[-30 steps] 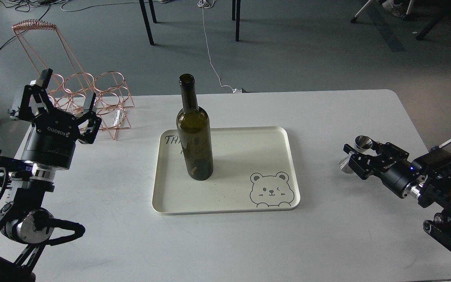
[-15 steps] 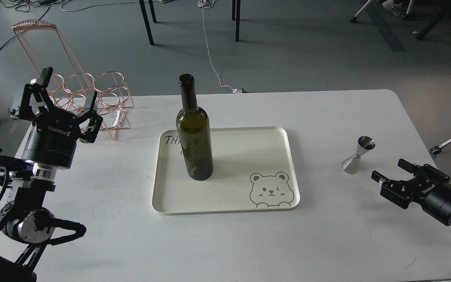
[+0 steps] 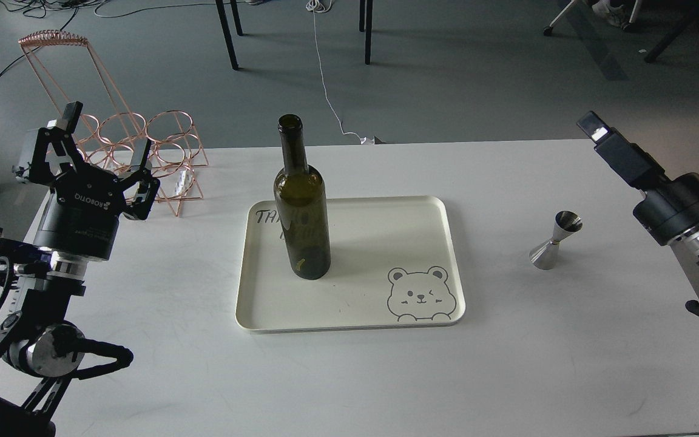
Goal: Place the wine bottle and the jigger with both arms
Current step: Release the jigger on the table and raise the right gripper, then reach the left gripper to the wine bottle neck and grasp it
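Observation:
The wine bottle [image 3: 302,218], dark olive-green and unlabelled, stands upright on the left part of the cream tray [image 3: 422,212]. The silver jigger [image 3: 554,240] stands on the white table to the right of the tray, with nothing touching it. My left gripper [image 3: 107,142] is open and empty, raised at the table's left side in front of the copper rack, well left of the bottle. My right gripper [image 3: 593,128] is lifted up and back, above and right of the jigger. It is seen side-on, so its two fingers cannot be told apart.
A copper wire bottle rack [image 3: 143,145] stands at the table's back left corner, just behind my left gripper. The tray has a bear drawing [image 3: 417,294] at its front right. Chair legs and cables lie on the floor beyond the table's far edge.
My right gripper let go of the jigger, drew back to the right, then swung up and away. The jigger stays standing on the table. My left arm and the bottle have not moved.

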Controlling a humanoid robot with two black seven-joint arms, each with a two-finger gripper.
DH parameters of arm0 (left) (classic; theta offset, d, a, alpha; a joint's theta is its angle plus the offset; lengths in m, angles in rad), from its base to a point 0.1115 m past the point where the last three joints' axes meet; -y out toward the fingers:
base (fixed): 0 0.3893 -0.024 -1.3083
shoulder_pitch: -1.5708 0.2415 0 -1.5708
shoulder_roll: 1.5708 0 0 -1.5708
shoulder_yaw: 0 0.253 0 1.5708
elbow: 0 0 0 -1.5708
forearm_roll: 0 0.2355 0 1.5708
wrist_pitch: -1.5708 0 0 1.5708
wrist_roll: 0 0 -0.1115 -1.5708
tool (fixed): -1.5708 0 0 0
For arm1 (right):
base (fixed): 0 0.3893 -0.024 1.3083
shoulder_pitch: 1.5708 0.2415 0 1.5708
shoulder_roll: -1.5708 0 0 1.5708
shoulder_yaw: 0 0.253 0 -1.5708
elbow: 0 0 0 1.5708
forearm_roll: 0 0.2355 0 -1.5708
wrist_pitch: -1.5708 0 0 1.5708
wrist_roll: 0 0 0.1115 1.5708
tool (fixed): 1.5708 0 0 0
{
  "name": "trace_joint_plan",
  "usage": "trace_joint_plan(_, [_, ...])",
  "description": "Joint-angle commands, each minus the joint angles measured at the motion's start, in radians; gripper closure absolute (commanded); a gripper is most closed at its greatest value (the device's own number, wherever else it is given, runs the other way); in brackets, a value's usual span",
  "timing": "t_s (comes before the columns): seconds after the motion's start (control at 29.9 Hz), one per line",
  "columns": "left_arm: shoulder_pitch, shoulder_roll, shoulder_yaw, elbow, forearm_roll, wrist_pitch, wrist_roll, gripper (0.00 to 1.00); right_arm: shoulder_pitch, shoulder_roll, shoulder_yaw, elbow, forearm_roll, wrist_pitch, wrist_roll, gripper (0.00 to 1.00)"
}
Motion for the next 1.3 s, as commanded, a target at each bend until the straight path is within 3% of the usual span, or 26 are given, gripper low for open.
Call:
trace_joint_plan(0.0, [0.025,0.005,0.0,-0.047,0.087,0.0,0.0,0.02,0.106,0.085,0.0,-0.022,0.221,0.0,0.0,0.02])
trace_joint_plan(0.07, [0.04,0.022,0.0,-0.076,0.137,0.0,0.0,0.02,0.136,0.123,0.002,-0.054,0.309,0.031,0.0,0.02])
trace_joint_plan(0.2, [0.043,0.052,0.0,-0.131,0.28,0.002,0.0,0.02,0.155,0.24,0.014,-0.174,0.464,0.237,0.0,0.02])
trace_joint_plan(0.33, [0.041,0.111,-0.002,-0.166,0.564,0.005,0.0,0.02,0.14,0.381,0.019,-0.329,0.533,0.346,0.0,0.01])
trace_joint_plan(0.5, [0.023,0.204,-0.002,-0.196,0.964,0.014,0.0,0.02,0.103,0.467,0.007,-0.401,0.526,0.357,0.0,0.01])
trace_joint_plan(0.7, [-0.095,0.27,0.009,-0.197,1.353,0.014,0.0,0.01,0.072,0.473,0.005,-0.401,0.516,0.355,0.0,0.01])
trace_joint_plan(1.0, [-0.366,0.301,0.222,-0.137,1.499,0.012,0.0,0.02,0.046,0.467,0.016,-0.4,0.516,0.351,0.0,0.01])
trace_joint_plan(1.27, [-0.449,0.264,0.267,-0.038,1.502,0.014,0.0,0.02,0.044,0.466,0.016,-0.4,0.516,0.351,0.0,0.01])
